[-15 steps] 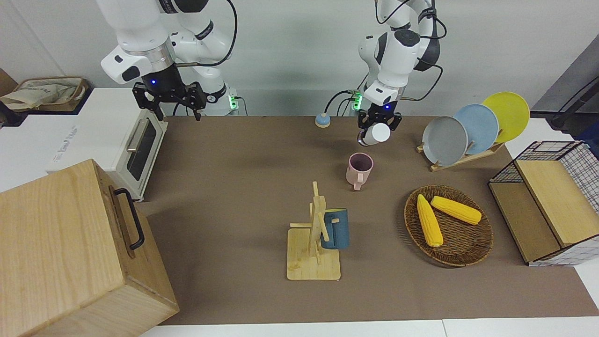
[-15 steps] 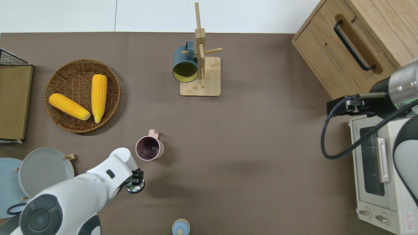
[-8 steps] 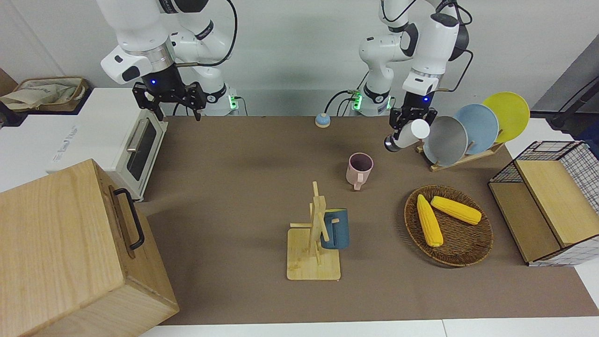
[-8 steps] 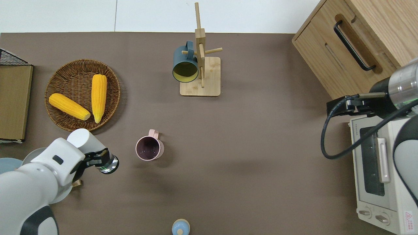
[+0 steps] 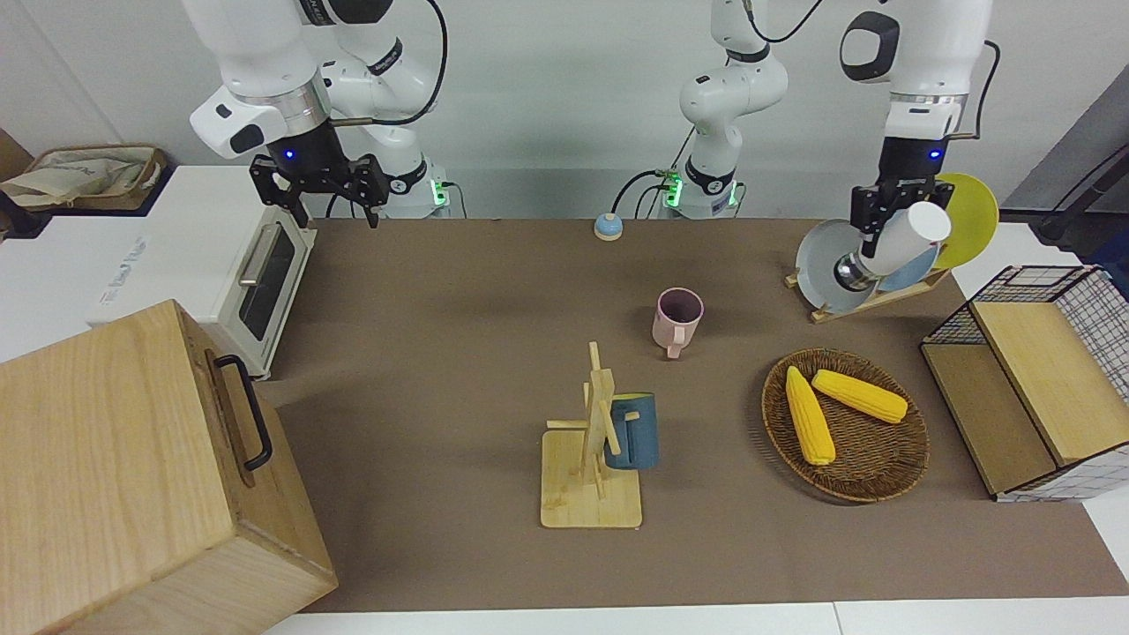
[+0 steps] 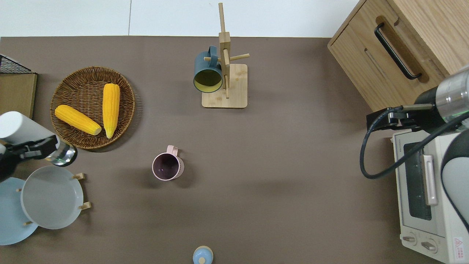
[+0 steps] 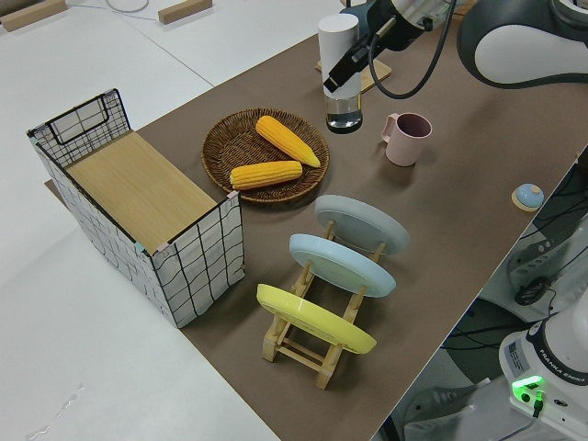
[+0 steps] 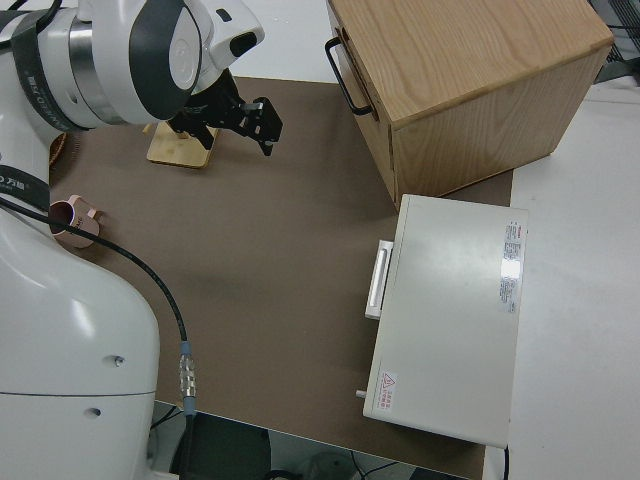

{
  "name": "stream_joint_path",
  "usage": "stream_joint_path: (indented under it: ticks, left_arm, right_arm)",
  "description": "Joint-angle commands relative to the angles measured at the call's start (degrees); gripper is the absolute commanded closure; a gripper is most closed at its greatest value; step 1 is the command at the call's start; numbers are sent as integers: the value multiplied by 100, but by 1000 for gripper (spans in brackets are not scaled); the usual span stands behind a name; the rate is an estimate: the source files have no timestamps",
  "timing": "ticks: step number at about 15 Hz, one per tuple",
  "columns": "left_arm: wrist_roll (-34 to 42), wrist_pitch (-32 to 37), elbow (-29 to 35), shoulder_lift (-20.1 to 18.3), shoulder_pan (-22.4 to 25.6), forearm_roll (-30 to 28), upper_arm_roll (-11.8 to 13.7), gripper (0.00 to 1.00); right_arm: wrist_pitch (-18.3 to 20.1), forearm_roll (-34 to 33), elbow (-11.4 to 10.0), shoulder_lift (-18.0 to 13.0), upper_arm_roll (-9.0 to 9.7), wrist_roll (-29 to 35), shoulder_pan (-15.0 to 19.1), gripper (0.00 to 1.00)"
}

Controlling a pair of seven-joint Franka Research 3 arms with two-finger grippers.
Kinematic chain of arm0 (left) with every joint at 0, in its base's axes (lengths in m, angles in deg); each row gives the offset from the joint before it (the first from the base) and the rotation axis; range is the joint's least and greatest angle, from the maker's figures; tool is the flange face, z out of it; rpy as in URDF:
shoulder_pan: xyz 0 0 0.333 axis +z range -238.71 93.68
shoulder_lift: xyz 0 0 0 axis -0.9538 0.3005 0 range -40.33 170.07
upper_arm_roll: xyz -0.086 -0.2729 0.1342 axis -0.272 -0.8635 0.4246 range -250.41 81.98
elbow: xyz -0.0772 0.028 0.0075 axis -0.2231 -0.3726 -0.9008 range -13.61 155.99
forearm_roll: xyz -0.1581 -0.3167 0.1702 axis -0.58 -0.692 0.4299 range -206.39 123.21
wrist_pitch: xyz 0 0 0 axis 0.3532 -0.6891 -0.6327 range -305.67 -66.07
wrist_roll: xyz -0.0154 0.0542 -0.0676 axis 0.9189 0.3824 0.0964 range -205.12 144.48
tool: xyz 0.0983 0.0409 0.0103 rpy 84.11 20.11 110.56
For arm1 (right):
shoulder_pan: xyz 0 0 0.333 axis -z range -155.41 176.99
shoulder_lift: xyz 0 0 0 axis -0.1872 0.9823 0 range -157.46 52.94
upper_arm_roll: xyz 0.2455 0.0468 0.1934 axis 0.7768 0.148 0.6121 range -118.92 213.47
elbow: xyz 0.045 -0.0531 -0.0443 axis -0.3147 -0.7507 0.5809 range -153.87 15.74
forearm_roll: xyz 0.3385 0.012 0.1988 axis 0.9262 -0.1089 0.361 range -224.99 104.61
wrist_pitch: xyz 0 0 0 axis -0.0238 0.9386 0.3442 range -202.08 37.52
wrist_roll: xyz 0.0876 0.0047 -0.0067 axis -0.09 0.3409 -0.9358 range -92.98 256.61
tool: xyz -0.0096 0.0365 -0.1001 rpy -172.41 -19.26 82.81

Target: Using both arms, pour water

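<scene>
- Left gripper grips a white bottle, aloft between the wicker basket and plate rack.
- Pouring looks finished; the bottle has moved away from the pink mug.
- Right gripper is parked, fingers spread.

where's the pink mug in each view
Front view: pink mug mid-table, nearer to the robots than the mug tree.
Overhead view: pink mug just below centre.
Left side view: pink mug upper right, beside the bottle held by the left gripper.
Right side view: pink mug at the edge, partly hidden by the arm.
Shared landmark: the corn basket.
</scene>
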State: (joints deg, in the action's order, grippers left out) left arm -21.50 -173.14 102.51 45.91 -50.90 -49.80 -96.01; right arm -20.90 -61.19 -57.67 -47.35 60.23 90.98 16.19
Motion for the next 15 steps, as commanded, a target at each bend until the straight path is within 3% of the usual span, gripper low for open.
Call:
stream_joint_path:
  ticks: [1,3,6,11,15]
  left_arm:
    - [646,105,-1223,699,588,92,-25,890]
    - [971,105,-1479,954,791,83,28,890]
    - [1464,52,-1891,1367,792,57,431,890]
    - [1939,26,-2780,2176,809,-31,740,890]
    - [2605,-123,-3009,2546,809,-898,985,890]
  right_arm:
    - [4,126,-6,-16,76,-117,128,7]
    - [4,126,-6,-16,76,-108,128,7]
    - [4,126,-6,-25,76,-108,128,7]
    - [4,117,-6,-16,76,-117,128,7]
    - [4,117,-6,-16,76,-108,128,7]
